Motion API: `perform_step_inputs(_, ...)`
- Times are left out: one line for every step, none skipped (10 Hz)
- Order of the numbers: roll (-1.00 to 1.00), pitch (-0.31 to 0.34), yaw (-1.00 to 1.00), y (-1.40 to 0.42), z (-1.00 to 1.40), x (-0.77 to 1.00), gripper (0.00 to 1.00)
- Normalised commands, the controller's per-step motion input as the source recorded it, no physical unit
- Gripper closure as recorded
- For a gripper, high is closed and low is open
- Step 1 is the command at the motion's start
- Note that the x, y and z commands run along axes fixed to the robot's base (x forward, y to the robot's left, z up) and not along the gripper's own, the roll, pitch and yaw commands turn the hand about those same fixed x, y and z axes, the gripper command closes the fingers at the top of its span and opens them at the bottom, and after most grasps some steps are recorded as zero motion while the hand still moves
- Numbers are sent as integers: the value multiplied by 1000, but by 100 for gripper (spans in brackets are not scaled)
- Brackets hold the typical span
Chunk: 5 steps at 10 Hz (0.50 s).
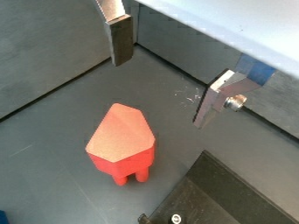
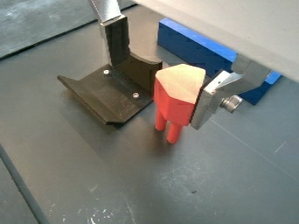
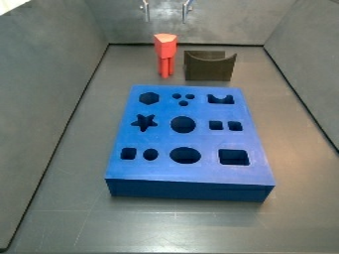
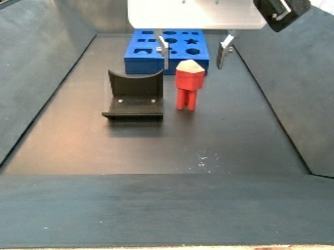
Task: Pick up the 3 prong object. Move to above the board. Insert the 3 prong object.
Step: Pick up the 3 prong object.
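The gripper [image 4: 193,52] is hanging over the far end of the dark floor [image 4: 156,146], its jaws spread wide and gripping nothing. In both wrist views its two silver fingers [image 1: 121,39] are standing apart, and the peg [image 1: 121,142] — the 3 prong object — is sitting on the floor beneath the gap between them, not touching either in one wrist view. In a wrist view the peg [image 2: 176,101] is appearing just beside one finger [image 2: 214,98]; whether they are touching there I cannot tell.

The peg is standing upright on its short prongs, red-orange, with a wider pointed top. In a side view it [image 4: 190,86] is standing on the floor below the gripper, just beside the fixture [image 4: 133,96] and between the fixture and the side wall. In a side view the peg [image 3: 165,53] is standing beyond the far edge of the board [image 3: 252,169], apart from it, with the fixture [image 3: 209,64] next to it.

The board is lying flat on the floor — a thick blue slab with cut-out holes, among them a star [image 3: 145,123]. None of its holes are holding anything. In a wrist view a corner of the board [image 2: 193,42] is showing behind the peg.
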Motion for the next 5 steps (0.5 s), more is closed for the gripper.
perform_step_inputs(0, 0, 9, -37, 0, 0, 0)
perform_step_inputs(-91, -57, 237, -151, -186, -89, 0)
perform_step_inputs(-214, -143, 646, -237, -200, -226, 0)
perform_step_inputs(-200, -20, 711, -260, -120, -143, 0)
perform_step_inputs(-283, -180, 700, -203, -189, -74, 0)
